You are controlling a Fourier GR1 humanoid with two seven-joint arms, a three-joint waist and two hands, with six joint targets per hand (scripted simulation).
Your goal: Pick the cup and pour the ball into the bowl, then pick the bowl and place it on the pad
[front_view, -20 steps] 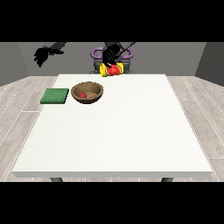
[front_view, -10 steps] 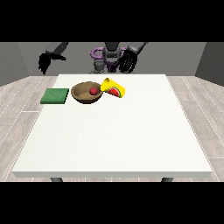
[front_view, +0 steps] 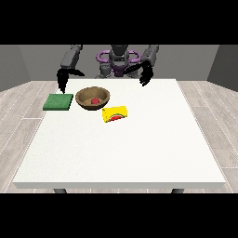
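Cup lies beside bowl, away from pad.

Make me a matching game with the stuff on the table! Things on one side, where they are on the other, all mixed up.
Things:
1. ball
2. cup
3. pad
4. bowl

Places:
A. lying on its side, in front of the bowl
B. between the pad and the cup
C. inside the bowl
D. at the view's left, flat on the table

Pairs: 1-C, 2-A, 3-D, 4-B
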